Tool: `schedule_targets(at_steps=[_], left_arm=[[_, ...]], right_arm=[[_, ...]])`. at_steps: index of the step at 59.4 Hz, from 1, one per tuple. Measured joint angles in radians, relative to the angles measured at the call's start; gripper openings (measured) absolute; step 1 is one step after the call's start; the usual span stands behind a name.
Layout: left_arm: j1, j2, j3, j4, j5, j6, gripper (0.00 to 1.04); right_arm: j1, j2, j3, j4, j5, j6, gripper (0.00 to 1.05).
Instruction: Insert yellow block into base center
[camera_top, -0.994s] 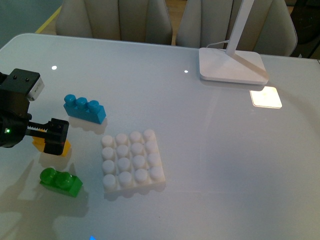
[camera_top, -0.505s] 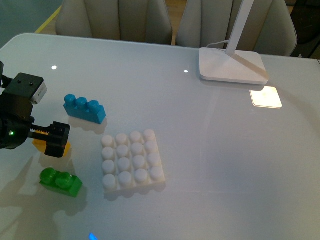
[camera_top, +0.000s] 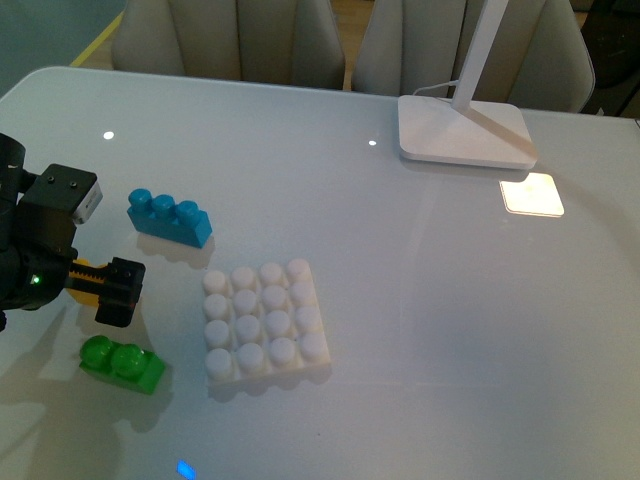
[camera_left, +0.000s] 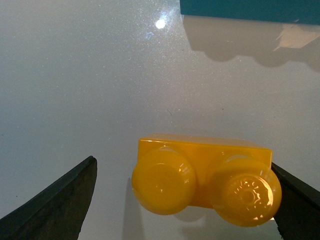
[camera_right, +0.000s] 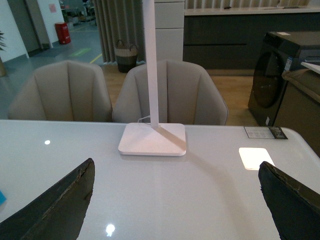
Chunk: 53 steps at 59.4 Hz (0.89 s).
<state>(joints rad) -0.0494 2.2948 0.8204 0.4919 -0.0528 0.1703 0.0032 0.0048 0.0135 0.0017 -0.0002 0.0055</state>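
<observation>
The yellow block, studs facing the camera, lies on the white table between the fingers of my open left gripper; one finger is right beside its end, the other stands well apart. In the front view the left gripper hovers over the yellow block at the table's left, hiding most of it. To its right lies the white studded base, with nothing on it. My right gripper is open over bare table, holding nothing, and stays outside the front view.
A blue three-stud brick lies just behind the left gripper, its edge showing in the left wrist view. A green brick sits in front of the gripper. The white lamp foot stands at the back right, with chairs beyond the table.
My left gripper has come lower and slightly to the right over the yellow block, covering more of it. The bricks and base have not moved.
</observation>
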Motion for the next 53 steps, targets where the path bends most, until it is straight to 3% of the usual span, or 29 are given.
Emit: schedule_targets(at_steps=[16, 25, 53], left_arm=[[-0.003, 0.005, 0.007, 0.000, 0.000, -0.003, 0.96], [-0.005, 0.006, 0.007, 0.000, -0.010, -0.007, 0.65], [-0.045, -0.121, -0.066, -0.054, -0.063, -0.074, 0.63]], right_arm=[[0.000, 0.000, 0.000, 0.000, 0.000, 0.000, 0.96], [0.000, 0.000, 0.000, 0.000, 0.000, 0.000, 0.96], [0.000, 0.000, 0.000, 0.000, 0.000, 0.000, 0.96]])
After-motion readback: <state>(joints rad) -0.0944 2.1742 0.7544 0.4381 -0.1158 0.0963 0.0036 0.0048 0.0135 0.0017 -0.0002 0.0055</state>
